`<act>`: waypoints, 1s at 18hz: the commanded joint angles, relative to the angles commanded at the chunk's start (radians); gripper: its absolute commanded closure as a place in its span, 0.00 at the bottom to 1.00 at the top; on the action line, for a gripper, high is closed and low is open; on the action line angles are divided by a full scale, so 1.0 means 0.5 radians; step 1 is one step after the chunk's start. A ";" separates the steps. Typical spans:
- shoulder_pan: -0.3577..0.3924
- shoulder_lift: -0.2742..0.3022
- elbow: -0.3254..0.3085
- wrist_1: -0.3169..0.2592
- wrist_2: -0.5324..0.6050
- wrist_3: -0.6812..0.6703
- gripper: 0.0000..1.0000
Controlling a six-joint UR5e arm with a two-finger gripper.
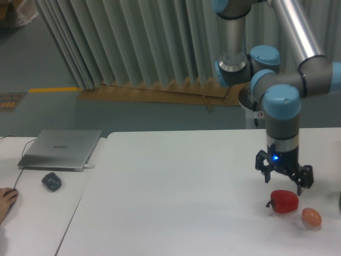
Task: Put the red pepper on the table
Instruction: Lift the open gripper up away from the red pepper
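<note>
The gripper (284,180) is seen with its two fingers spread apart and nothing held between them. It hangs just above the red pepper (283,201), apart from it, with a gap visible between the fingertips and the top of the fruit. The arm (281,114) rises from the gripper toward the far right of the scene, its blue-capped joints stacked above the wrist.

The red pepper lies on its side on the table (170,192), at the near right part of the white top, its dark stem pointing left. Just to its right, and a little nearer, an orange-brown egg (311,216) is found, close to the pepper; whether the two touch cannot be told.

Judged from this layout, the main part of the task is done: the pepper is carried by the table and not by the gripper. What is left appears to be only the drawing away of the arm, clear of both pepper and egg.

Farther left, on a separate white desk (37,213), a closed laptop (61,149) and a dark mouse (51,181) are seen, with a person's hand (7,200) at the left edge.
</note>
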 joint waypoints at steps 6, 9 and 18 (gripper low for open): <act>-0.040 0.064 -0.006 -0.175 -0.055 0.015 0.00; -0.073 0.080 -0.006 -0.276 -0.058 0.022 0.00; -0.074 0.104 -0.009 -0.313 -0.058 0.022 0.00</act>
